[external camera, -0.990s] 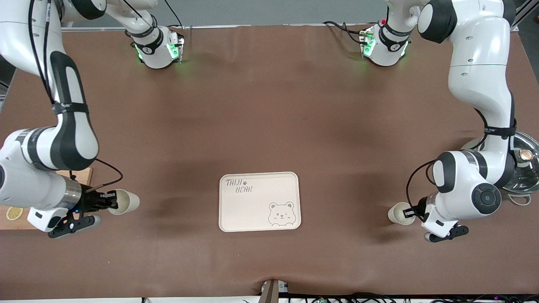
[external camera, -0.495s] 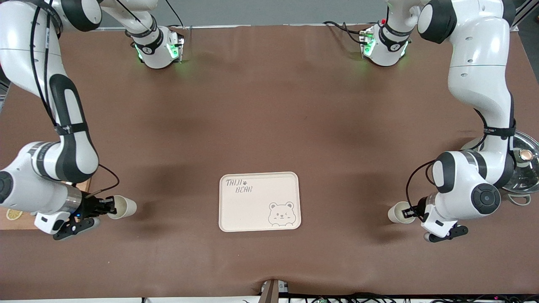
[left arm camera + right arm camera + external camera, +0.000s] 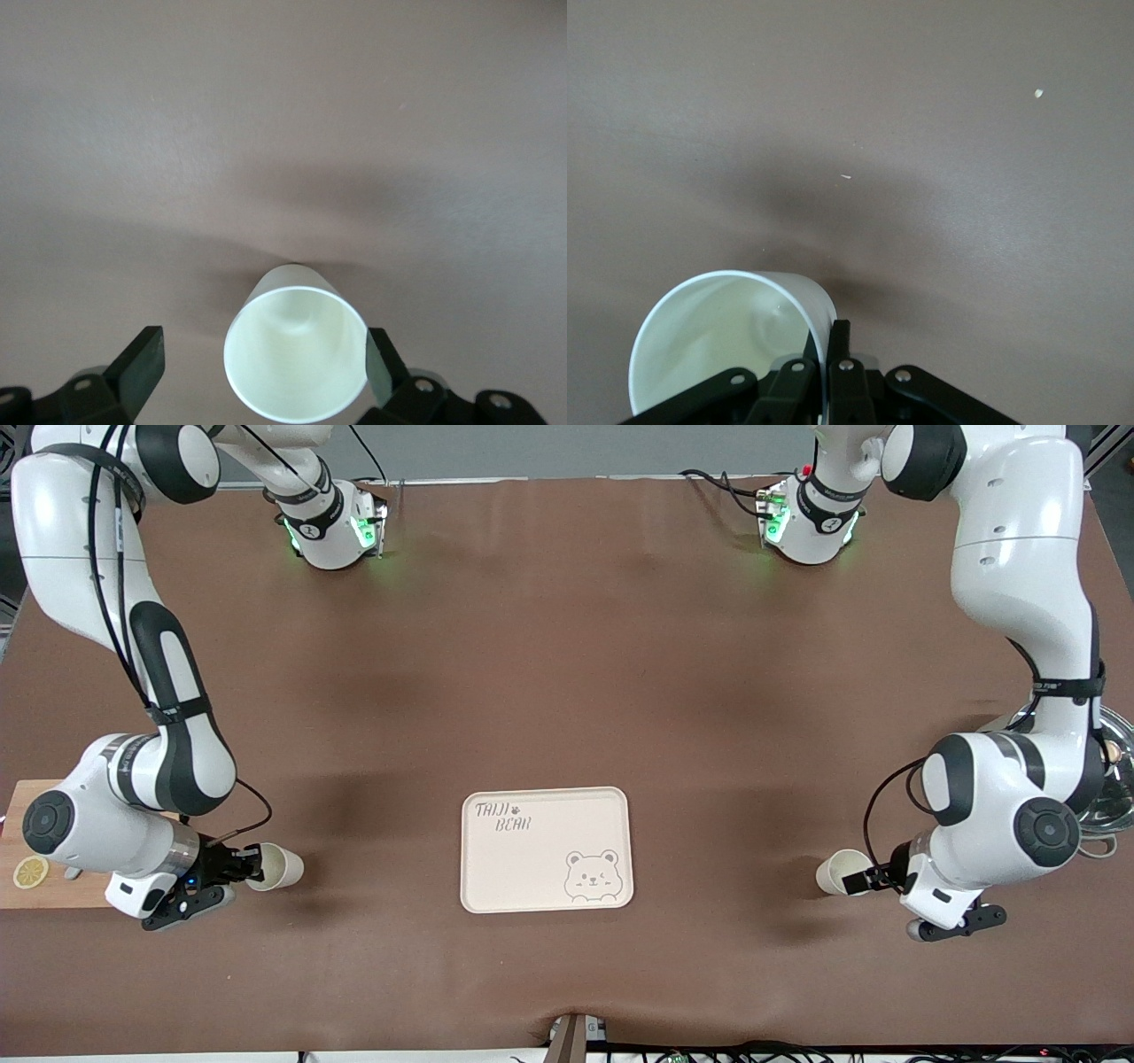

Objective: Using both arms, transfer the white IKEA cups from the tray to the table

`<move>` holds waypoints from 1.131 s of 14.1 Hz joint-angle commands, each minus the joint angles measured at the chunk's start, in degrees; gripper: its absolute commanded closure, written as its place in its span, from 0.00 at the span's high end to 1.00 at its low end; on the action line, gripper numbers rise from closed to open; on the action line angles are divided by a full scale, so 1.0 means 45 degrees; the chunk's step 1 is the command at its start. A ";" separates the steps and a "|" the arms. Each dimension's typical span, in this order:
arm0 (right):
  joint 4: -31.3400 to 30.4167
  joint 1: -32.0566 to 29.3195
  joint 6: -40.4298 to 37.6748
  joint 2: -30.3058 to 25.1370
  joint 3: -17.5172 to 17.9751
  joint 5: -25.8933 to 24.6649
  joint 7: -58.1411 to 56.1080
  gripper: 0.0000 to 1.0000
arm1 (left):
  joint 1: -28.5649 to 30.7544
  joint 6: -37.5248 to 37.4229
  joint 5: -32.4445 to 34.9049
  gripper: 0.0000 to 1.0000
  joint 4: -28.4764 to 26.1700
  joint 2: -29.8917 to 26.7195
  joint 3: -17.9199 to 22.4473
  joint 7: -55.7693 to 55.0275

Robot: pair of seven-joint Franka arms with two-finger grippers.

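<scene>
Two white IKEA cups sit either side of a tray. One cup [image 3: 838, 872] rests on the brown cloth toward the left arm's end. My left gripper [image 3: 858, 880] stands open around it. In the left wrist view, the cup's rim [image 3: 297, 354] lies between the spread fingers [image 3: 142, 367] of the left gripper [image 3: 263, 365]. The other cup [image 3: 276, 867] is toward the right arm's end, tilted. My right gripper [image 3: 251, 864] is shut on its wall. In the right wrist view, the right gripper [image 3: 830, 354] has one finger inside and one outside this cup [image 3: 718, 341]. I cannot tell whether it touches the cloth.
A cream tray with a bear drawing [image 3: 496, 877] lies between the two cups. A wooden board with a lemon slice [image 3: 53, 890] lies at the right arm's end. A metal pot with a lid [image 3: 1114, 779] stands at the left arm's end, close to the left arm's elbow.
The left gripper has opened and let go of its cup, drawing back a little. The right arm has carried its cup lower and slightly toward the tray.
</scene>
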 commanded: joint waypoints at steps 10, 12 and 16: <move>0.0163 -0.0009 0.0605 0.0364 0.0037 0.0270 -0.0189 0.66 | -0.0031 -0.4415 0.0047 1.00 -0.0433 -0.4779 -0.0090 0.0242; 0.0456 0.0011 0.0391 0.0305 0.0076 0.0290 -0.0111 1.00 | 0.0008 -0.5021 0.0028 1.00 -0.0433 -0.5560 -0.0130 0.0242; 0.1488 0.0050 -0.1225 0.0169 0.0095 0.0270 -0.0091 1.00 | 0.0047 -0.6018 0.0027 1.00 -0.0413 -0.6773 -0.0188 0.0320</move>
